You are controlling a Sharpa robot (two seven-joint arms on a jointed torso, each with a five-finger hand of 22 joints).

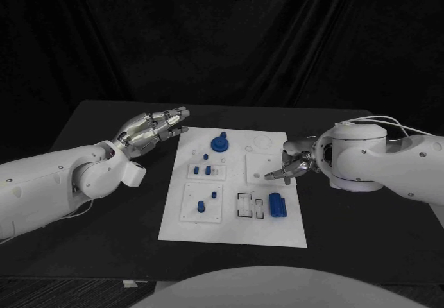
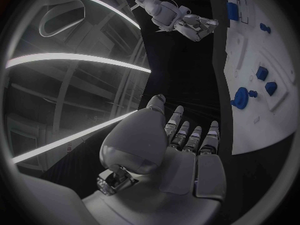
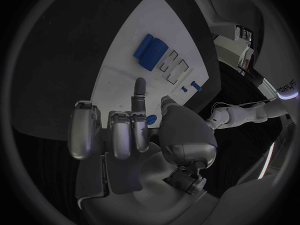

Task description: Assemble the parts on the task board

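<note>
Over the task board (image 1: 231,224), the right hand (image 1: 291,165) hangs empty, fingers mostly curled, likely choosing a part; the left hand (image 1: 153,131) waits alongside, fingers apart.

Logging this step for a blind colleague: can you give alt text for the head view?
A white task board lies mid-table carrying small blue parts. The right hand hovers over the board's right edge with one finger extended, holding nothing visible. The left hand is raised beside the board's far left corner, fingers straight and empty.

Right hand (image 3: 134,135) above task board (image 3: 119,80), one finger extended.
</note>
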